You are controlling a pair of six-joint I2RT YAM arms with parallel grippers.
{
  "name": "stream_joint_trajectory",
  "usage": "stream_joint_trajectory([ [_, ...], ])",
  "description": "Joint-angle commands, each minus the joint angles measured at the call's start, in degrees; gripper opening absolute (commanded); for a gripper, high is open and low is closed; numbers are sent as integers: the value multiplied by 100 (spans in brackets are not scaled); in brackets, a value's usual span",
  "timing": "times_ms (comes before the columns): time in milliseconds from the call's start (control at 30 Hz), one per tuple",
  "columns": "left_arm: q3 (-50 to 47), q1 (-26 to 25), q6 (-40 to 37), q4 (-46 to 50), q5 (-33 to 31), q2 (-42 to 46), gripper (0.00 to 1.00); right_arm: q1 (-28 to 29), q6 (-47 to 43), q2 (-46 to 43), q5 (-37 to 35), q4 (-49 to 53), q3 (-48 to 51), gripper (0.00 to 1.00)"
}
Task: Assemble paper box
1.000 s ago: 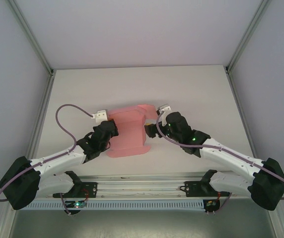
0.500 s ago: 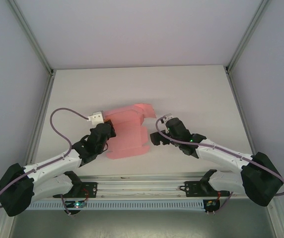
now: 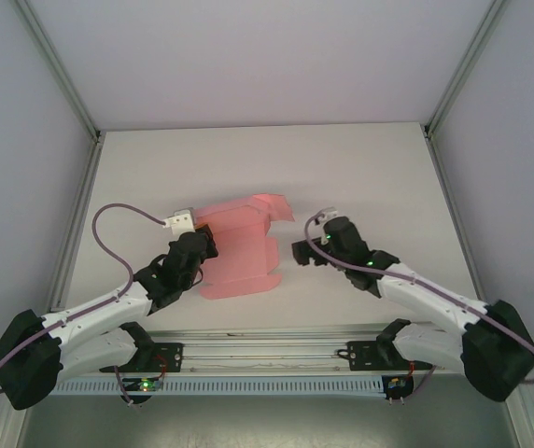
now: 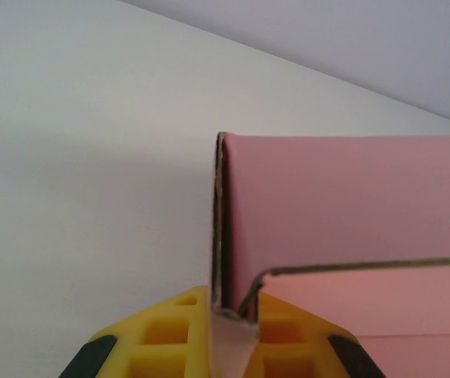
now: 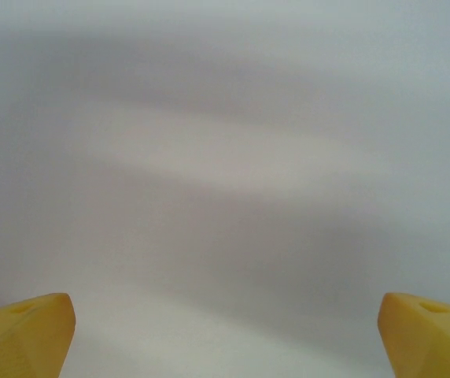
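Pink paper box (image 4: 351,205) in left pincer (image 4: 230,319)

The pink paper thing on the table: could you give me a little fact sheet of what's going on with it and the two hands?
Thing: paper box, pink card, partly folded, not flat
Where: on the white table, between the two arms
Left hand: shut on a folded edge of the card
Right hand: open, holding nothing, beside the card's right edge
Assembly: not yet a closed box
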State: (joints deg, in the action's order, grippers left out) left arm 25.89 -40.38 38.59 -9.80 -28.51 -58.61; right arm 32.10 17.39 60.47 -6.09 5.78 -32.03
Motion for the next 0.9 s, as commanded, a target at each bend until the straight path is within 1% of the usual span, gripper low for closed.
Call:
stream_joint_trajectory([
  [0,49,5,-145,-75,-5,34,0,-595,-283,-362,395,-63,-262,97],
  [33,60,7,-179,-75,14,23,0,-746,-368,-401,696,-137,-326,95],
  [100,69,5,-193,-66,52,3,0,-909,-702,-404,1244,-252,-462,94],
  [200,75,5,-246,-88,164,-10,0,-927,-1167,-272,1757,-362,-695,93],
  [367,83,3,-284,-105,236,-7,0,-925,-1322,257,2265,-225,-1147,89],
  [467,83,8,-286,-92,241,1,0,-890,-1337,580,2758,-287,-1249,89],
  [600,94,7,-263,-84,204,-10,0,-709,-1241,811,3403,-469,-1270,88],
  [667,108,3,-247,-85,191,-38,0,-583,-1174,852,3581,-605,-1246,88],
  [867,187,5,-190,-94,206,-230,0,-240,-911,923,3615,-980,-1255,88],
])
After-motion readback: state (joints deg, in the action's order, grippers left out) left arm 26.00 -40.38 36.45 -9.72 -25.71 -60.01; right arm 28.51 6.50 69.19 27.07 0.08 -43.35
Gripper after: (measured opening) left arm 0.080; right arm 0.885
